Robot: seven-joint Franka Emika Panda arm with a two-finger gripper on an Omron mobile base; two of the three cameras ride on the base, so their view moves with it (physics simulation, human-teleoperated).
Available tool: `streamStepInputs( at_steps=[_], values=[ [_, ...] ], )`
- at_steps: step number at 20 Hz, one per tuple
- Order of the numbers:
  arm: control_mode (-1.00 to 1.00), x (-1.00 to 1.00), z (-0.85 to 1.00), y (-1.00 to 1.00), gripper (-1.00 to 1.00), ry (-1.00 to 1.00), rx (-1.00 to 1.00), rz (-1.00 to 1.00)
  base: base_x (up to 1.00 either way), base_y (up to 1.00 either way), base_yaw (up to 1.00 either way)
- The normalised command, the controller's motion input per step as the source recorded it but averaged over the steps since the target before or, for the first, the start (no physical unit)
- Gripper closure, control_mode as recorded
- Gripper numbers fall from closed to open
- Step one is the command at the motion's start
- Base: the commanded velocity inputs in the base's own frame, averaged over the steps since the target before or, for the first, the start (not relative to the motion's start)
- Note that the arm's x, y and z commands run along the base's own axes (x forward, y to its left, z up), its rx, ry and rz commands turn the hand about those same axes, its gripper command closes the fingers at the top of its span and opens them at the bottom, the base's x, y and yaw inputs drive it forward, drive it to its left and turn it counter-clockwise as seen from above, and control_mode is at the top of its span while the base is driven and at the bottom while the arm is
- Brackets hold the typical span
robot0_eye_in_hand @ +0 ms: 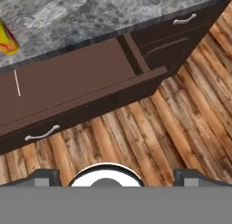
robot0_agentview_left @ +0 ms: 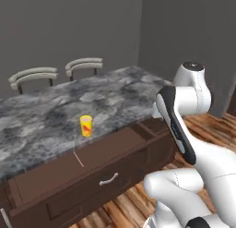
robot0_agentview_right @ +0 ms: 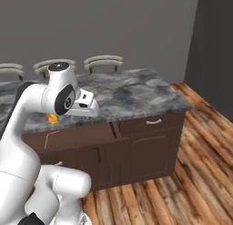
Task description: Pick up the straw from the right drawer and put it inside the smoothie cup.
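Hovering above the pulled-out right drawer (robot0_eye_in_hand: 77, 78), gripper (robot0_eye_in_hand: 106, 175) holding nothing

Fingertips (robot0_eye_in_hand: 43, 177) sit far apart at the bottom corners of the hand view, over plank floor (robot0_eye_in_hand: 172, 123); beyond them the drawer stands open at centre frame, the straw (robot0_eye_in_hand: 17, 82) lying flat on its bottom at the left edge, and farther, at upper left, the smoothie cup (robot0_eye_in_hand: 7, 39) stands upright on the grey marble counter (robot0_eye_in_hand: 90, 12)
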Motion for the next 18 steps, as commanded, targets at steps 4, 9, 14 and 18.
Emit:
streamStepInputs(
  at_steps=[4,9,14,18],
  values=[
    [1.00,0.00,0.00,0.00,-1.00,0.00,0.00,0.00,-0.01,0.20,0.75],
    [1.00,0.00,0.00,0.00,-1.00,0.00,0.00,0.00,0.06,0.30,0.61],
    [1.00,0.00,0.00,0.00,-1.00,0.00,0.00,0.00,0.03,0.08,0.35],
    [1.00,0.00,0.00,0.00,-1.00,0.00,0.00,0.00,0.00,0.00,0.02]
  ],
)
